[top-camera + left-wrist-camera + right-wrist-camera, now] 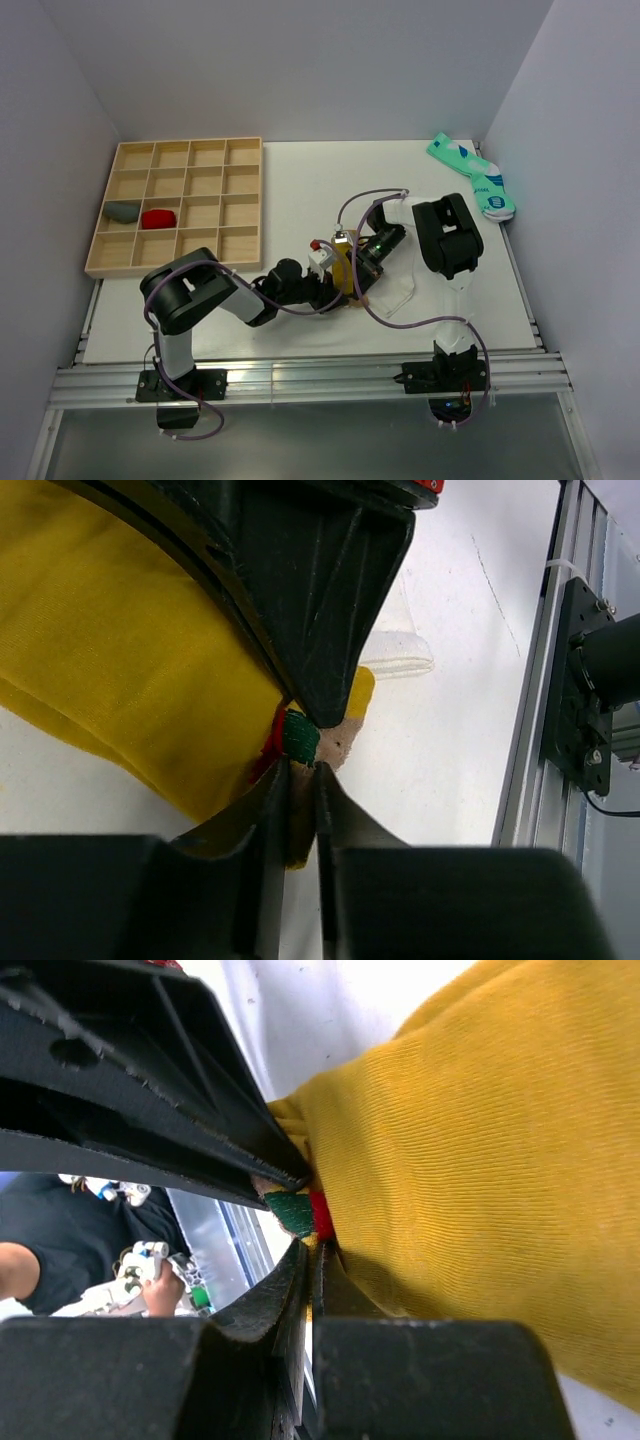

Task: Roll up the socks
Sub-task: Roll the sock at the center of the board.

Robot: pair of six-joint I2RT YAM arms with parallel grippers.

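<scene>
1. A wooden compartment tray (190,141) sits on the white table (300,170), well left of the jaws and farther back.
2. A grey bundle (123,211) and a red bundle (159,218) lie in neighbouring compartments in the tray's third row from the back.
3. Teal patterned socks (472,176) lie well to the right of the jaws, near the far corner.
4. An aluminium rail (300,385) runs along the table edge nearer than the jaws.
</scene>
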